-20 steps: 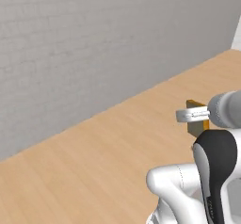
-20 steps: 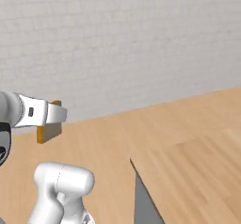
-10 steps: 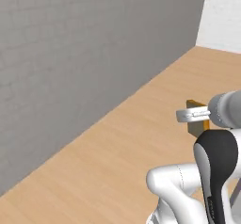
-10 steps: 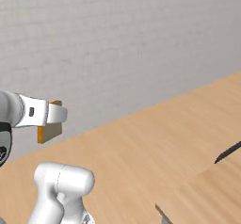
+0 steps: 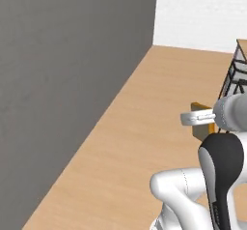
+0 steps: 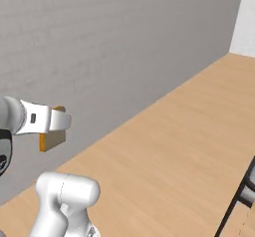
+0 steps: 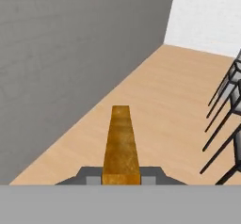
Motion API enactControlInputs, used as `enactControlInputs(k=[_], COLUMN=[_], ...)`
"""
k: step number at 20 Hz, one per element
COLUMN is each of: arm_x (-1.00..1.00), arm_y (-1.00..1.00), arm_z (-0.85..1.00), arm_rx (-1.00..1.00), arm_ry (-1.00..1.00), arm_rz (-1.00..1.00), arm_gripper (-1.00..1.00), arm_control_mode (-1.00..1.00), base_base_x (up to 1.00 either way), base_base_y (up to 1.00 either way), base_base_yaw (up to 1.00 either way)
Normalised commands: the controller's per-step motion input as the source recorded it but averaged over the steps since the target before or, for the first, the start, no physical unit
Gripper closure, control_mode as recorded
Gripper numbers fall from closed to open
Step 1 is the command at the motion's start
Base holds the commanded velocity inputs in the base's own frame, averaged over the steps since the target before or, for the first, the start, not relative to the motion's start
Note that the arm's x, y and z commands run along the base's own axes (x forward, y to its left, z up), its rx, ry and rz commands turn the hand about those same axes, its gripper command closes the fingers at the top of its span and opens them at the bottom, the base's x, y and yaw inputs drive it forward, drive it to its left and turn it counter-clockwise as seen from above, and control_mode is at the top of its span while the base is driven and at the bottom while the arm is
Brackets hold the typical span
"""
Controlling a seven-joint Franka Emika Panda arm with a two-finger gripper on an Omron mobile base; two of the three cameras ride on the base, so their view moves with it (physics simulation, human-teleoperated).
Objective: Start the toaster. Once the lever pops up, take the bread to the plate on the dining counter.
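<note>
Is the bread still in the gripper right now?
Yes, in the hand view the bread stands edge-on, clamped between the fingertips of the gripper, above the wooden floor.

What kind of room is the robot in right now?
Probably the eating side of a kitchen. There is a light wooden floor, a plain grey wall, and dark stool legs off to one side. The pincer is carrying a slice of bread.

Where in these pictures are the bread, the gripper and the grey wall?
bread (image 7: 121,145): hand view, on the browned crust edge facing the camera.
gripper (image 6: 63,122): right base view, at the white fingers clamped on the slice.
grey wall (image 5: 62,79): left base view, on its plain face.
</note>
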Motion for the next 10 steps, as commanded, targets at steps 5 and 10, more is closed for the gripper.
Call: enactControlInputs(k=[5, 10], arm_x=[0.0, 0.0], arm_y=[0.0, 0.0], arm_z=[0.0, 0.0], arm_rx=[0.0, 0.0], arm_ry=[0.0, 0.0], arm_rz=[0.0, 0.0], arm_gripper=[1.0, 1.0], arm_control_mode=[1.0, 1.0], base_base_x=[1.0, 1.0], base_base_y=[0.42, 0.33], base_base_yaw=[-0.47, -0.45])
